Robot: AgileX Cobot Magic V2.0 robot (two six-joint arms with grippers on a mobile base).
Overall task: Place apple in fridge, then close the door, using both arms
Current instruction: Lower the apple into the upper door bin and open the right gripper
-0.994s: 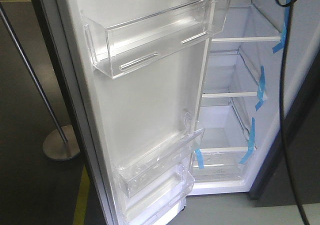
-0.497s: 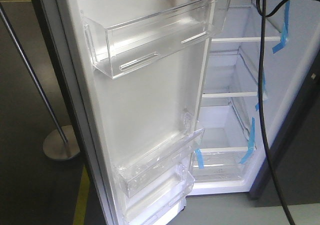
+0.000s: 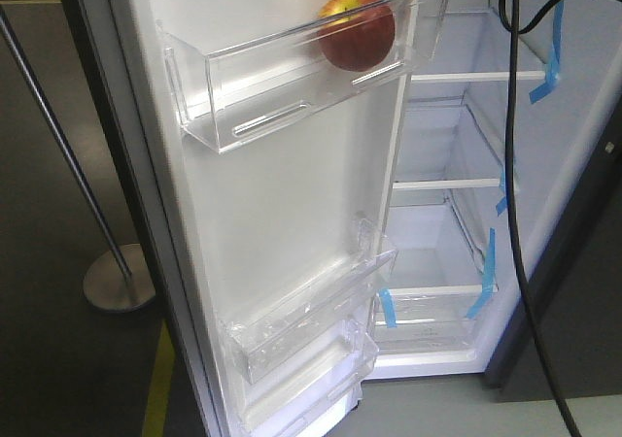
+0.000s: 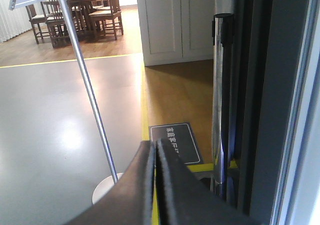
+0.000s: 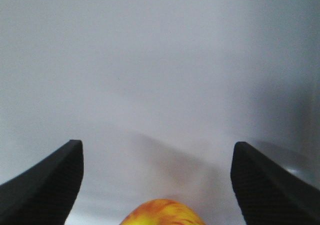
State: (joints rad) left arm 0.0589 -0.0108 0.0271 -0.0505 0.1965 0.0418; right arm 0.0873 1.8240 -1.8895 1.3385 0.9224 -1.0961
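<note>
Where the door bin (image 3: 243, 92) stood empty, the apple (image 3: 357, 31) now sits; right gripper (image 5: 157, 144) gapes, left gripper (image 4: 153, 145) closed.

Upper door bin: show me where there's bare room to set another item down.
The upper door bin is bare from its left wall to the apple, which fills the right end near the open right gripper. The lower door bins and the glass shelves edged with blue tape look bare too.
</note>
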